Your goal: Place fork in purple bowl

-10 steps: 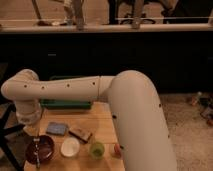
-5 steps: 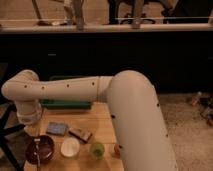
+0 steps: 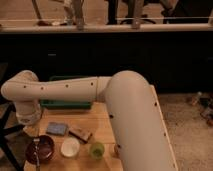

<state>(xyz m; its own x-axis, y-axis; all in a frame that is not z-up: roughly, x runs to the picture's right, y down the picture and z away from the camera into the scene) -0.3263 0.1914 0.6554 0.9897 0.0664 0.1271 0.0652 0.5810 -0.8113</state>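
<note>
The purple bowl (image 3: 41,150) sits at the front left corner of the wooden table (image 3: 100,125). My gripper (image 3: 34,134) hangs straight down from the white wrist at the left, directly above the bowl. It is shut on the fork (image 3: 36,145), a thin pale utensil that stands upright with its lower end over or inside the bowl. The gripper's upper part is hidden by the wrist housing.
A small white bowl (image 3: 70,147) and a green cup (image 3: 97,149) stand to the right of the purple bowl. A blue sponge (image 3: 57,128) and a brown bar (image 3: 81,134) lie behind them. A green tray (image 3: 65,103) is at the table's back. My big white arm (image 3: 130,115) covers the table's right side.
</note>
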